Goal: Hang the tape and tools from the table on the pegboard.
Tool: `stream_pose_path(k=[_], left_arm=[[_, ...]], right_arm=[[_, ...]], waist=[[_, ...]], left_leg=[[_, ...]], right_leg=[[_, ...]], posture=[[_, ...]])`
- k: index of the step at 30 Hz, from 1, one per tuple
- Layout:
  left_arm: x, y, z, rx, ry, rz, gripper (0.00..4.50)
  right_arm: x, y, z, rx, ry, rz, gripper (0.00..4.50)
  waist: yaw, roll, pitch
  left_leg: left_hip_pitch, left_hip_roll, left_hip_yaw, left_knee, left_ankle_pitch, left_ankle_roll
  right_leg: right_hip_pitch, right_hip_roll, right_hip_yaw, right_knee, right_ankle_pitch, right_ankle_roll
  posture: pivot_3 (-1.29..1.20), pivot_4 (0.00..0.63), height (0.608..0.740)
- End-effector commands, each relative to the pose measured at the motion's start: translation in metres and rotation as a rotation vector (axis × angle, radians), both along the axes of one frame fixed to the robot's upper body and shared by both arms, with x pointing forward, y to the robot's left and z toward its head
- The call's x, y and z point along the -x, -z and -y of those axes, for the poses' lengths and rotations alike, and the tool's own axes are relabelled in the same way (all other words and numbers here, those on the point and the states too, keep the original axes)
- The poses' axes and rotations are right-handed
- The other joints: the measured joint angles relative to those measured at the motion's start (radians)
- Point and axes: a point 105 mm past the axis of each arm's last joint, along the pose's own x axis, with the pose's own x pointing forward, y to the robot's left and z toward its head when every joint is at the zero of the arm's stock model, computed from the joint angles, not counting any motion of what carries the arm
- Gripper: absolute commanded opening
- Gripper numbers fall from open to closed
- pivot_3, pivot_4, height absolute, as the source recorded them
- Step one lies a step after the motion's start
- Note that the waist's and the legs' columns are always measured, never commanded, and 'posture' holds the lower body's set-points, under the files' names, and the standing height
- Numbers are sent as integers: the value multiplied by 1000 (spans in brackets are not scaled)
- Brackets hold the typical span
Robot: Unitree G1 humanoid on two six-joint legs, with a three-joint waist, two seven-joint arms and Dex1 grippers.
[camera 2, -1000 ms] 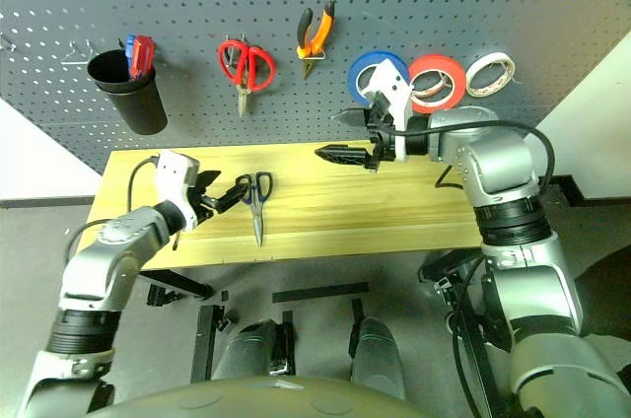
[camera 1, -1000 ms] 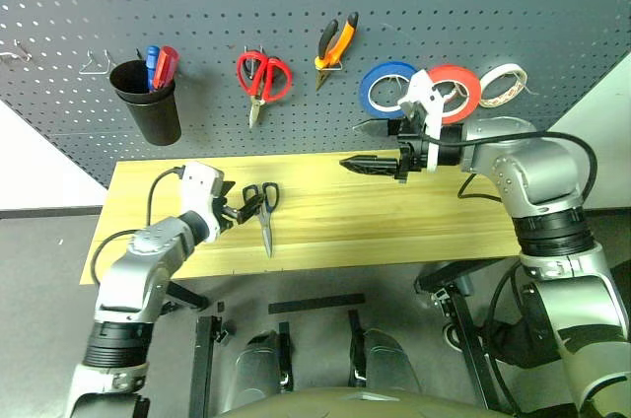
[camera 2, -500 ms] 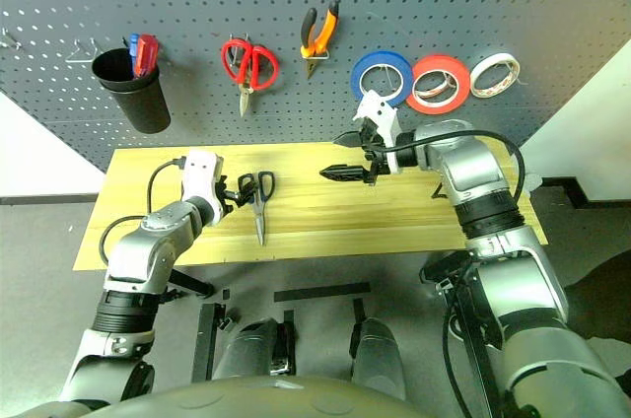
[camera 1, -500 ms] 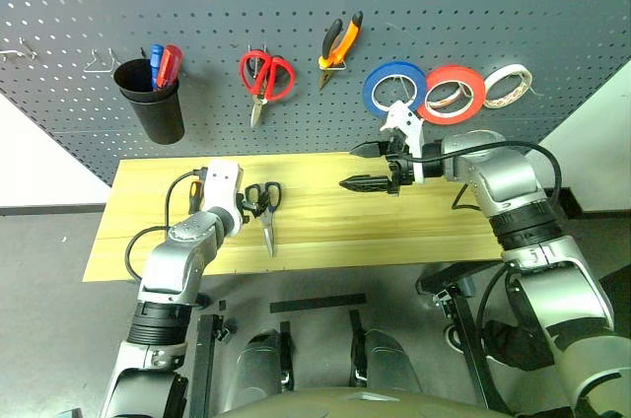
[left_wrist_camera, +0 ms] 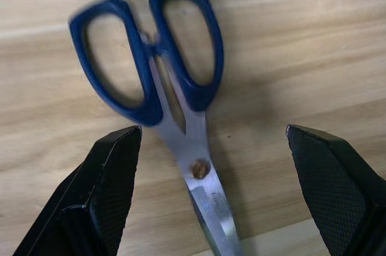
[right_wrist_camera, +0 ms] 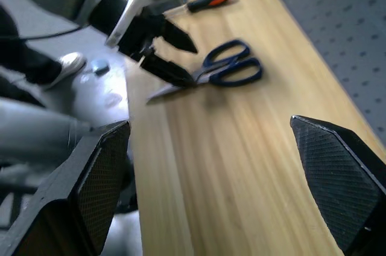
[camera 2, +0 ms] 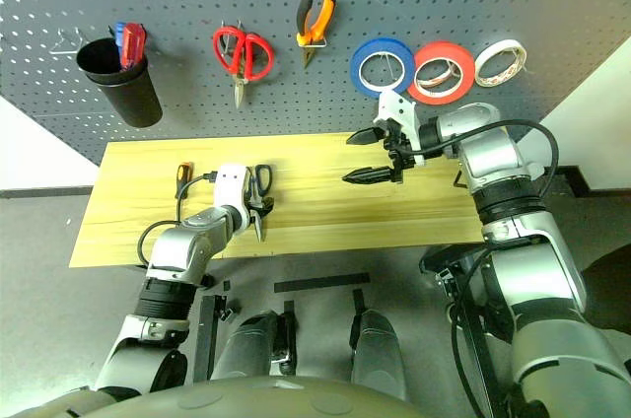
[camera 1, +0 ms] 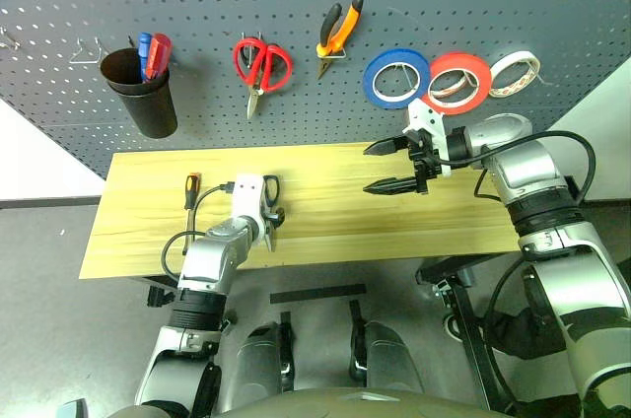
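Two tools lie on the pale yellow plank bench [camera 1: 394, 231]. In the head view, the dark blue-handled steel scissors [camera 1: 269, 203] sit at the left claw [camera 1: 268, 219], the slim orange-and-black screwdriver [camera 1: 190, 187] to its left; the right claw [camera 1: 392, 166] hovers released. The left wrist view shows released fingers [left_wrist_camera: 111, 177] straddling the scissors' pivot; closing on slick blades risks slipping. The right wrist view shows both tools well ahead.

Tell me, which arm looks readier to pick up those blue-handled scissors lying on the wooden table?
The left. Its gripper is open right over the blue-handled scissors, one finger on each side of the blades. The right gripper hangs open farther along the yellow wooden table, away from them.
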Motion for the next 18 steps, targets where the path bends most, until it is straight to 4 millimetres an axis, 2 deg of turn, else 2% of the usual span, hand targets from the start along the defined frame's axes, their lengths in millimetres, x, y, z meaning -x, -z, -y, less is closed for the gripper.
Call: stream_pose_path(k=[1, 4, 13, 17, 18], left_arm=[[-1, 5, -4, 2, -75, -49, 4036], [-2, 10, -8, -20, -126, -81, 4036], [5, 24, 0, -34, -165, -188, 4036], [8, 28, 3, 5, -171, -249, 3321], [9, 29, 2, 10, -174, -255, 2974]], right_arm=[[-7, -9, -1, 40, -23, 73, 4458], [-11, -12, -2, 35, -20, 85, 4458], [-15, -16, 4, 29, 5, 98, 4458], [-16, -23, 3, -28, 22, 80, 4500], [-16, -25, 1, -43, 23, 77, 4500]], waist=[[0, 0, 9], [0, 1, 20], [0, 1, 21], [-5, 1, 21], [-8, 1, 21]], left_leg=[[0, 0, 0, 0, 0, 0], [0, 0, 0, 0, 0, 0], [0, 0, 0, 0, 0, 0], [1, 0, 0, 0, 0, 0], [1, 0, 0, 0, 0, 0]], right_leg=[[0, 0, 0, 0, 0, 0], [0, 0, 0, 0, 0, 0], [0, -1, 0, 0, 0, 0], [1, -1, 0, 0, 0, 0], [1, -1, 0, 0, 0, 0]], posture=[[-18, 317, 740], [-21, 319, 740], [-41, 320, 740], [-53, 312, 740], [-57, 309, 740]])
